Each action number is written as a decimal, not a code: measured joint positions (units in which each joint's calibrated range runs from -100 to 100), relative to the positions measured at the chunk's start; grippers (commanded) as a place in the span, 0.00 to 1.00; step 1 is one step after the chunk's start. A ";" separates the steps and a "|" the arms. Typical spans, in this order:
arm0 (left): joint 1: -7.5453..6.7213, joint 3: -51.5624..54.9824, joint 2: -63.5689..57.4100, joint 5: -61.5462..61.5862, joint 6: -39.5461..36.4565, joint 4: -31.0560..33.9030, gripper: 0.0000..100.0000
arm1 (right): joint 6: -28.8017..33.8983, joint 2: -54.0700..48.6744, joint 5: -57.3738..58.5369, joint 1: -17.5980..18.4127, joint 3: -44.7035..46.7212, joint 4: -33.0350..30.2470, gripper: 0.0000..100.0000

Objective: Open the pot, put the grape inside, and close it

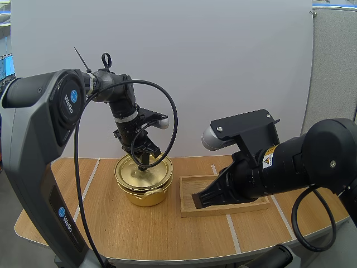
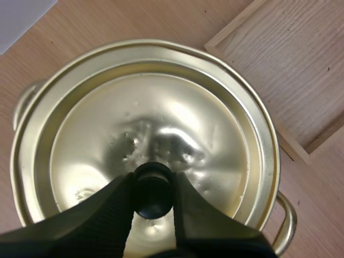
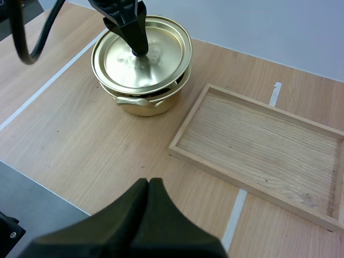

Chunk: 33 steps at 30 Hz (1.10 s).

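Note:
A gold pot [image 1: 144, 192] stands on the wooden table, left of the middle. Its gold lid [image 1: 134, 172] lies over the mouth, a little off-centre away from the tray; whether it rests on the rim I cannot tell. My left gripper [image 1: 144, 163] comes down from above, its tips pinching the lid's black knob [image 2: 153, 188]. The right wrist view also takes in the pot [image 3: 142, 102], the lid [image 3: 156, 59] and the left gripper [image 3: 137, 45] on the knob. My right gripper [image 1: 202, 199] hovers shut, its fingers [image 3: 148, 185] one dark wedge holding nothing.
A shallow wooden tray [image 1: 189, 184] lies right of the pot, with nothing in it [image 3: 258, 140]; my right gripper hangs over its near left part. One pot handle [image 2: 287, 226] points toward the front of the table. Pale lines cross the tabletop.

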 measured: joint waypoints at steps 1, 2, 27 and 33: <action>0.00 0.61 0.00 -1.79 0.00 0.00 0.00 | 0.00 0.00 0.00 0.00 0.00 0.00 0.00; 0.00 0.58 0.00 -2.14 0.00 0.00 0.00 | 0.00 0.00 0.00 0.00 0.00 0.00 0.00; 0.00 1.64 4.02 -5.27 1.39 -1.18 0.55 | 0.00 0.00 0.00 0.00 0.00 0.00 0.00; 0.00 1.64 4.02 -3.78 2.24 -2.26 1.00 | 0.00 0.00 0.00 0.00 0.00 0.00 0.00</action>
